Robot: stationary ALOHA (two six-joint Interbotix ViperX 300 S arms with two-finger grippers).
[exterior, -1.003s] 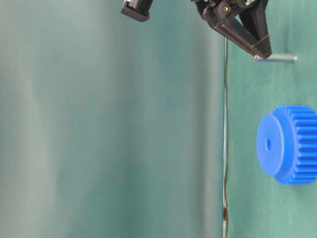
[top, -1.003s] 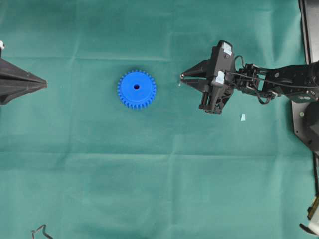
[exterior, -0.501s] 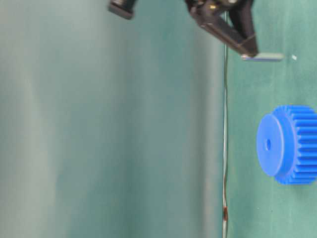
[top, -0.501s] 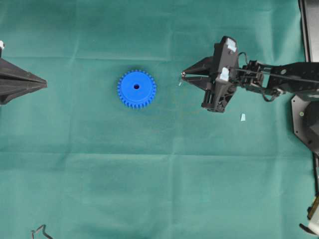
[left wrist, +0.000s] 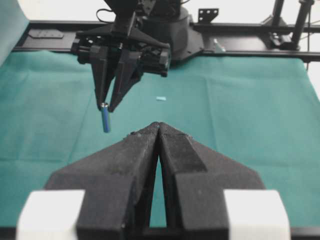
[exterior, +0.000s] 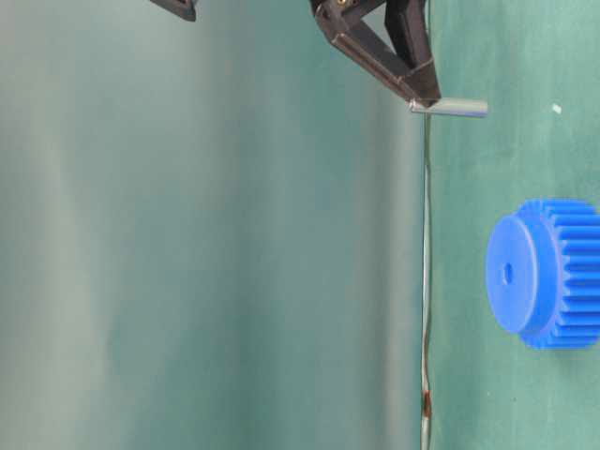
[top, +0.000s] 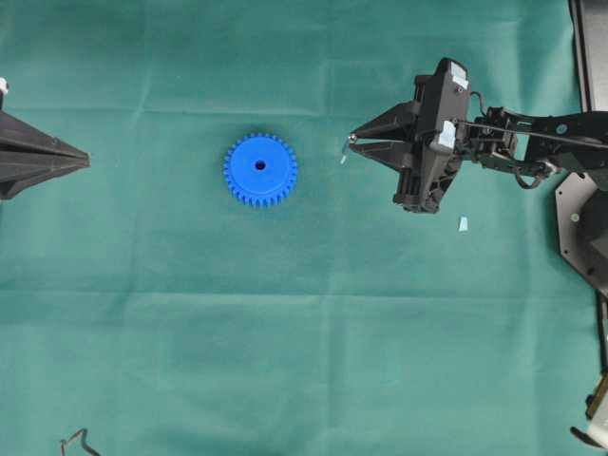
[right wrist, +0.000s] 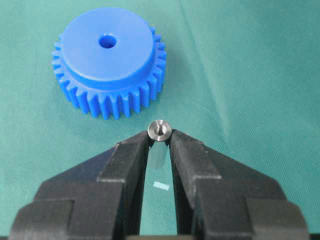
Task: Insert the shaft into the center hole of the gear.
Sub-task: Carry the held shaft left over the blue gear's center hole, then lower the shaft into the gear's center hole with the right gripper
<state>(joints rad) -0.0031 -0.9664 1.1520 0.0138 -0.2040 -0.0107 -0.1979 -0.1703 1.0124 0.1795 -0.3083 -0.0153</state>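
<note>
Resting at the far left edge of the overhead view, the left hand (top: 84, 160) points toward the middle of the desk (top: 285, 332); its own wrist view shows the two black fingers (left wrist: 145, 150) pressed together at the tips, with nothing between them. Right of it, left of centre and in the upper half of the overhead frame, the gear (top: 260, 170) lies flat on the green cloth covering the desk, well apart from both hands. Its center hole (top: 260, 165) faces up as a small dark dot in the blue face, unoccupied. In the table-level view, which is turned on its side, the gear sits at the lower right with its bottom face against the cloth.

Further right in the overhead frame, the right hand (top: 350, 142) reaches in from the right edge, fingertips aimed at the gear but clearly short of it. It is pinching the shaft (top: 346, 150) at the very tips. The right wrist view shows the shaft's shiny round end between the two finger pads (right wrist: 135, 150), with the gear beyond it in the upper left. The table-level view shows the shaft sticking out from the fingertips toward the cloth, apparently clear of it.

A small pale-blue scrap (top: 463, 224) lies on the cloth under the right arm, right of the fingers.
</note>
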